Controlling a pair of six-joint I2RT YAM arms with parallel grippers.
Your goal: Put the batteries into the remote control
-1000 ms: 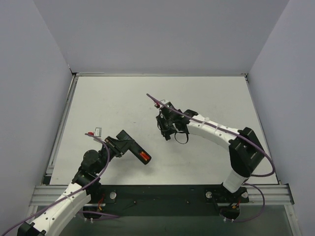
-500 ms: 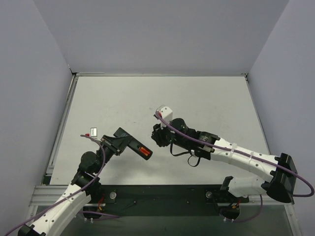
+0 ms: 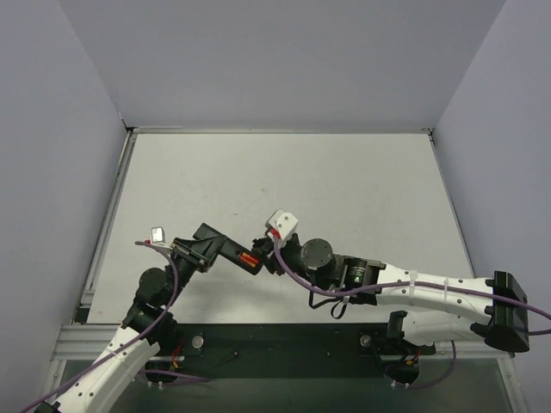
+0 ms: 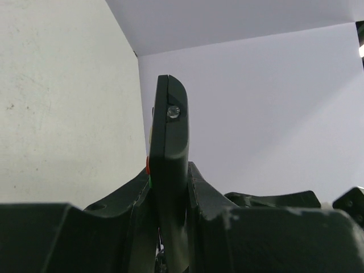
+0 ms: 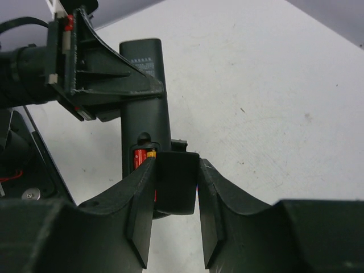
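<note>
**Right arm brings the cover to the loaded remote**

The right gripper (image 5: 174,165), clamped on the small black cover (image 5: 177,193), has risen and moved a short way within the last second to reach the remote control (image 3: 231,252). The left gripper (image 3: 203,247) grasps the remote and holds it raised at near left. The red batteries (image 5: 139,157) already sit in its open end, so closing it looks like the only step left.

Tabletop: flat off-white matte board (image 3: 362,172), faintly scuffed, evenly lit.
Wall panels: three plain pale lavender-grey sheets, at 12 o'clock (image 3: 275,60), 9 o'clock (image 3: 52,215) and 3 o'clock (image 3: 508,129).
Rail: silver slotted aluminium bar (image 3: 86,342) at 6 o'clock.
Edge strip: silver metal (image 3: 108,228), along the 9 o'clock side.
</note>
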